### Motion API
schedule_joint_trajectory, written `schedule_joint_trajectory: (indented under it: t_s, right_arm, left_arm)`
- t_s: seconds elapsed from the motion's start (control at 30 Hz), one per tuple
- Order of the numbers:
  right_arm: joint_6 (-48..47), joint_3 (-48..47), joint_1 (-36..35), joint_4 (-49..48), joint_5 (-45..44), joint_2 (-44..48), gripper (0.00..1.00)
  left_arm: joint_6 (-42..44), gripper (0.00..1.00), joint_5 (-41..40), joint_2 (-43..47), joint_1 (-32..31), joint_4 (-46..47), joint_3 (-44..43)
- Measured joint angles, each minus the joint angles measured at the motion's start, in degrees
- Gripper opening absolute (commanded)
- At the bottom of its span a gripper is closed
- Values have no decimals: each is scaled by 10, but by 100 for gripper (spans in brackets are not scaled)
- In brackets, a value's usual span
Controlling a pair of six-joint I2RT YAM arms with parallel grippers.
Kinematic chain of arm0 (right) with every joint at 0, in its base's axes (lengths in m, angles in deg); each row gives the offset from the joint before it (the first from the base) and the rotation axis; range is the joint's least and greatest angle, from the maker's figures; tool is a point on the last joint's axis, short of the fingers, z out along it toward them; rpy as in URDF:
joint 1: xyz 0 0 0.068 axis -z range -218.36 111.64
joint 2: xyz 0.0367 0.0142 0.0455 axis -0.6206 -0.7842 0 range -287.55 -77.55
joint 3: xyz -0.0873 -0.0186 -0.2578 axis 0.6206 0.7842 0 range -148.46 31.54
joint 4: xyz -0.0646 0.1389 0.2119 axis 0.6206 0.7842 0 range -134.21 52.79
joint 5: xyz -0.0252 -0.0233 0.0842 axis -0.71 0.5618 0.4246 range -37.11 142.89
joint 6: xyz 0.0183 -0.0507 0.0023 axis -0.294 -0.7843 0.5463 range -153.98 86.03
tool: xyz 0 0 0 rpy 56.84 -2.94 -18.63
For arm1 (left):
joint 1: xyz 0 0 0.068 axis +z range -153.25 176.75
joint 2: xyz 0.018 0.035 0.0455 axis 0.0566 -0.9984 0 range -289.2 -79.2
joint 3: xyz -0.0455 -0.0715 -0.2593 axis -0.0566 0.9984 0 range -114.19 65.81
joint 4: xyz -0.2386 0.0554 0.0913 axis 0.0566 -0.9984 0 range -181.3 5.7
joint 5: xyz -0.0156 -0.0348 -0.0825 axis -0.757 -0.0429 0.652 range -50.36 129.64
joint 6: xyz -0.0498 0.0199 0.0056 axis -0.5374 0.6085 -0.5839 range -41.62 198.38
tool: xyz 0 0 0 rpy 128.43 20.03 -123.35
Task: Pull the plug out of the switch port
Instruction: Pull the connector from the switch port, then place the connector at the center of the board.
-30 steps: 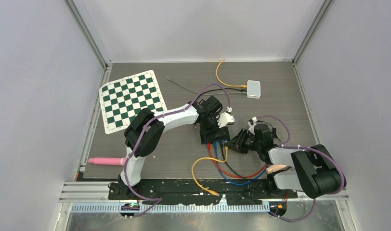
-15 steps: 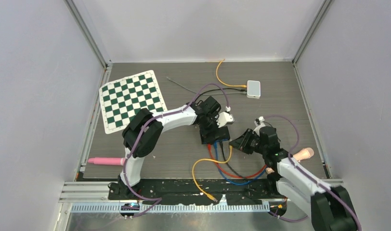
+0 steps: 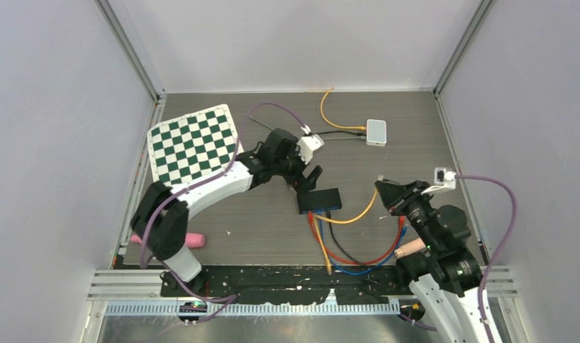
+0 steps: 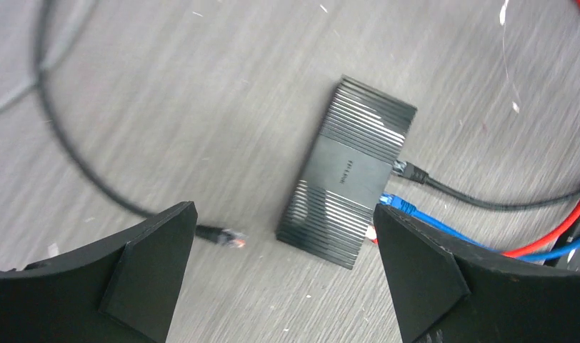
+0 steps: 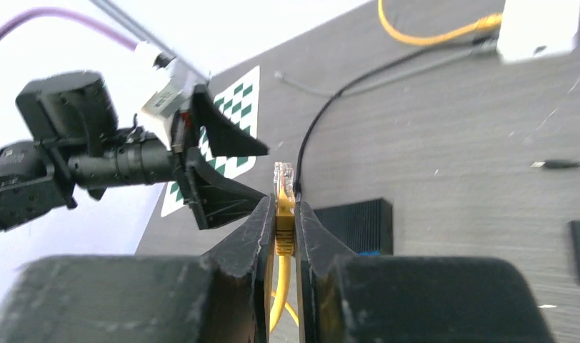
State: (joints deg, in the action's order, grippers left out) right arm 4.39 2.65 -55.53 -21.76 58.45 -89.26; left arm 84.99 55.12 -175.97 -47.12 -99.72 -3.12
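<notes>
Lifted off the switch point(image 4: 348, 171) now beneath it, left end effector point(image 4: 285, 214) gapes empty; right end effector point(image 5: 286, 204), pinching the yellow plug point(image 5: 283, 175), should withdraw steadily.

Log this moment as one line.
left gripper: open, not touching switch | right gripper: shut on yellow plug, held clear of switch

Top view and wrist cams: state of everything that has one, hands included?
left hand: open, empty, over the switch
right hand: shut on the yellow plug
yellow plug: out of the switch, held off the table
switch: flat on the table
black cable: plugged into the switch
blue cable: plugged into the switch
red cable: runs to the switch, plug hidden
loose black plug: unplugged, lying beside the switch
</notes>
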Motion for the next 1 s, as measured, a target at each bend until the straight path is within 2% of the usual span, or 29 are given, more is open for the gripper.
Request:
schedule_joint_trajectory:
  t_s: [0.2, 0.37, 0.5, 0.6, 0.83, 1.0]
  right_arm:
    - [-84, -157, 0, 55, -108, -26, 5]
    - [-162, -269, 0, 60, -222, -84, 5]
    - [-198, -292, 0, 93, -301, -143, 5]
    - [-216, -289, 0, 137, -325, -194, 5]
    - [-250, -284, 14, 188, -289, -279, 5]
    - [-274, -287, 89, 180, -150, -396, 5]
  left_arm:
    - [-57, 99, -61, 122, 38, 89, 80]
    - [-94, 100, -93, 168, 57, 125, 132]
    - [-107, 99, -94, 172, 58, 130, 143]
    - [-109, 100, -92, 175, 58, 130, 148]
    - [-110, 99, -75, 177, 58, 130, 151]
    - [-110, 99, -58, 177, 58, 130, 151]
